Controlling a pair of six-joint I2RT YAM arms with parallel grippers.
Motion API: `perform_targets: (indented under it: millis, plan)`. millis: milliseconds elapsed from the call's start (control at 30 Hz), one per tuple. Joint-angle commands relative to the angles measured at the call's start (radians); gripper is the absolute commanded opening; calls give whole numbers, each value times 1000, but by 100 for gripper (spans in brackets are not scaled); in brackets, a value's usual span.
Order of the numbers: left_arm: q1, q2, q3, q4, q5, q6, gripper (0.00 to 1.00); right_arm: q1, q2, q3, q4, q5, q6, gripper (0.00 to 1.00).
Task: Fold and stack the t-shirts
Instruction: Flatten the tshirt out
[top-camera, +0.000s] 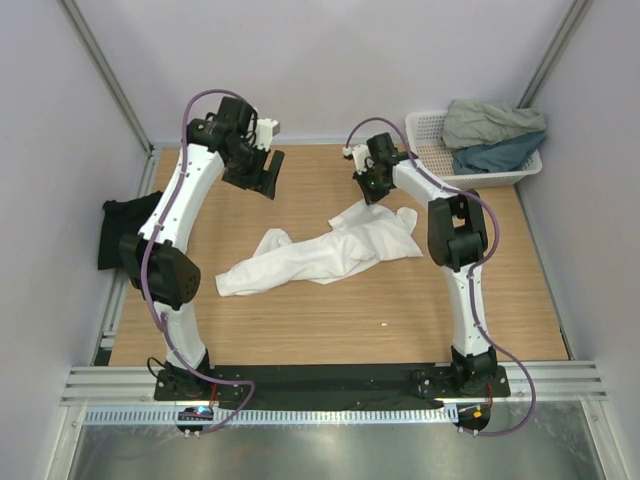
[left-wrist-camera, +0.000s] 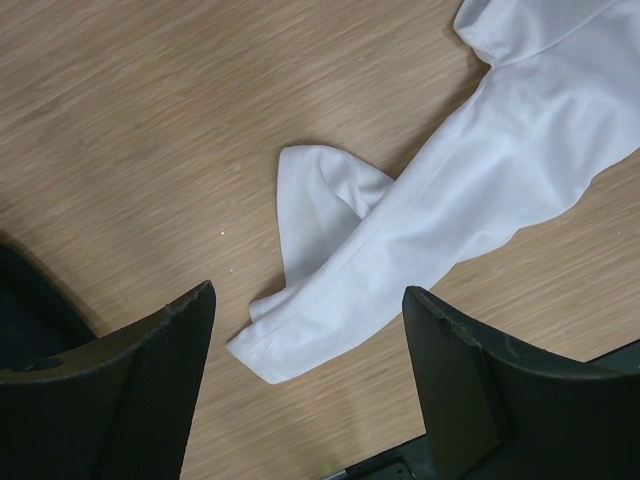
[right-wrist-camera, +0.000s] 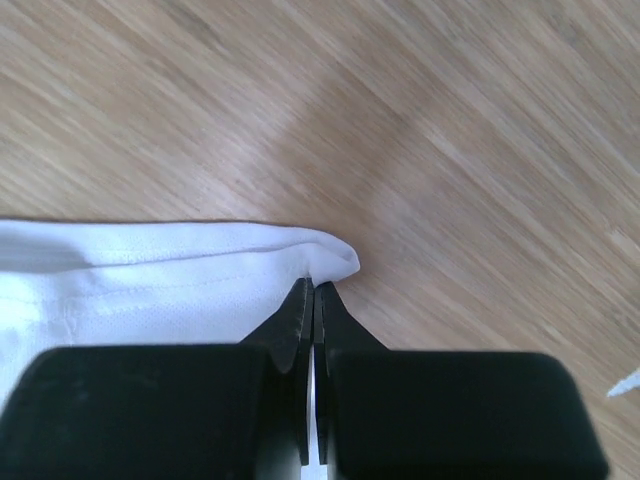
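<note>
- While the white lattice basket (top-camera: 424, 128) sat at the table's far right corner, it held two bunched shirts. A grey-green t-shirt (top-camera: 490, 120) lay on the far side, and a teal t-shirt (top-camera: 495, 155) lay just beside it, inside the near rim.
- A white t-shirt (top-camera: 320, 255) lay crumpled on the wooden table (top-camera: 330, 330) between the arms. Its long axis ran from near-left to far-right, with the narrower end toward the left arm.
- A black t-shirt (top-camera: 122, 230) lay at the table's left edge, partly behind the left arm.
- The right gripper (right-wrist-camera: 314, 290) was at the far-right end of the white t-shirt, its fingers pinched together on a folded hem edge.
- The left gripper (left-wrist-camera: 308, 292) hung above the far left of the table, fingers spread wide, holding nothing and clear of the cloth.
</note>
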Motion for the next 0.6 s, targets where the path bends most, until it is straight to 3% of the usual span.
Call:
perform_targets:
  millis: [0, 233, 400, 467, 500, 567]
  plan:
    - [6, 0, 44, 24, -19, -15, 77, 15, -176, 27, -70, 24, -32, 1]
    - [6, 13, 40, 24, -10, -15, 77, 92, -533, -132, -355, -143, -74, 1]
    - [5, 42, 66, 30, -7, -16, 77, 158, -707, -284, -590, -320, -213, 6]
    - [6, 42, 64, 41, -2, -16, 77, 158, -729, -319, -592, -312, -209, 26]
    - [5, 44, 66, 47, -2, -21, 78, 158, -722, -327, -581, -296, -200, 43]
    - [5, 49, 75, 45, 2, -21, 78, 138, -673, -284, -538, -253, -161, 49]
